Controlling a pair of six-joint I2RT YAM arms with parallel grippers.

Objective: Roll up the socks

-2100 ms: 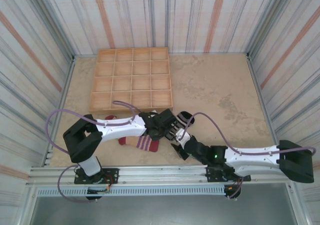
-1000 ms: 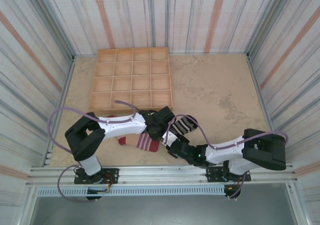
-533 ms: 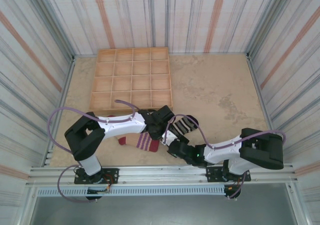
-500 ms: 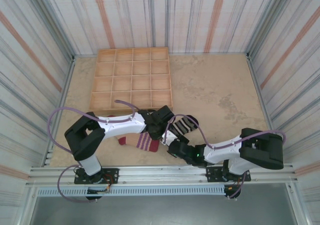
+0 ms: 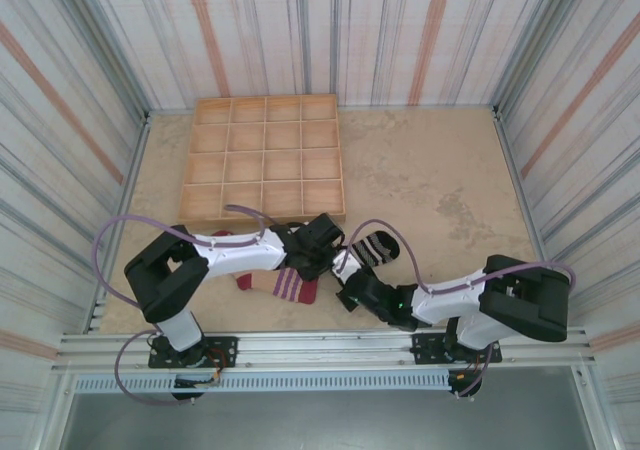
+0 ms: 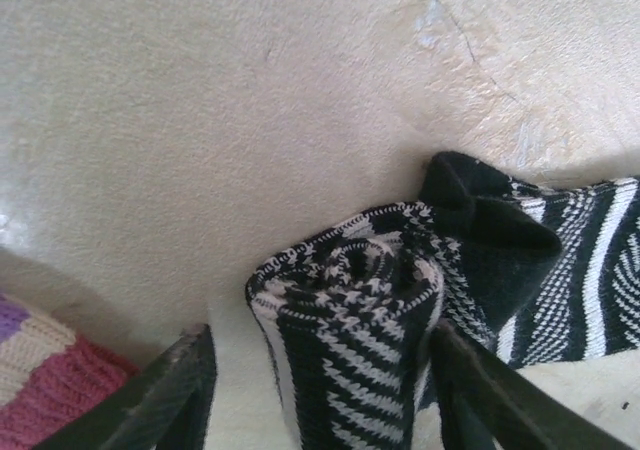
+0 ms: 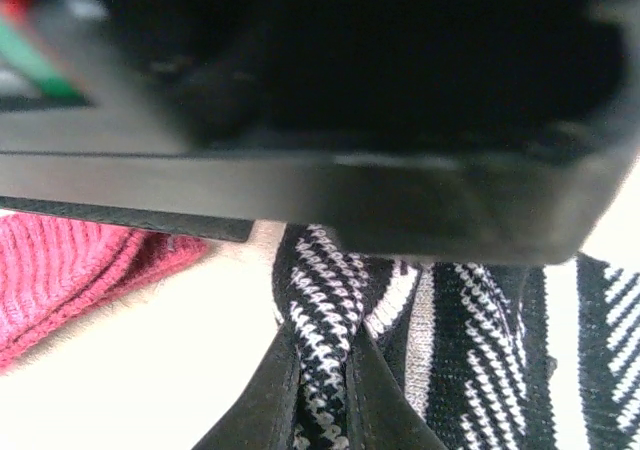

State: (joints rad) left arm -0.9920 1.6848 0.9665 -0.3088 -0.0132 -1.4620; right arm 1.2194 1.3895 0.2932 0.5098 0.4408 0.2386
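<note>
Rolling stage, entries by item.

1. Black knitted sock with grey-white stripes (image 6: 350, 310): lies on the pale speckled table top (image 5: 440, 180), close in front of the arm bases. One end is wound into a short, loose spiral. The rest trails away flat and is not yet rolled.

2. Left gripper (image 6: 318, 338): jaws spread wide, one finger on each side of the spiral. Bare table shows between one finger and the roll, so it grips nothing.

3. Right gripper (image 7: 325, 345): fingers drawn almost together, pinching a fold of the black sock.

4. Beige knitted sock with dark red cuff and purple-white stripes (image 5: 280, 283): flat on the table just beside the left gripper, unrolled.

5. Shallow wooden tray of square compartments (image 5: 265, 160): farther back, apart from the work.

Hazards, as judged:
- The spiral appears to be kept only by its own friction and the right pinch. If that pinch releases before the left jaws close, the roll will likely spring open.
- If the left jaws close off-centre, they may flatten or tip the roll rather than clamp it.
- A pull on the pinched fold could drag the whole sock and unwind the turns.
- Both grippers crowd one spot, so a knock between them is possible.
- The beige sock lies near enough for a sweeping finger to snag its cuff.
</note>
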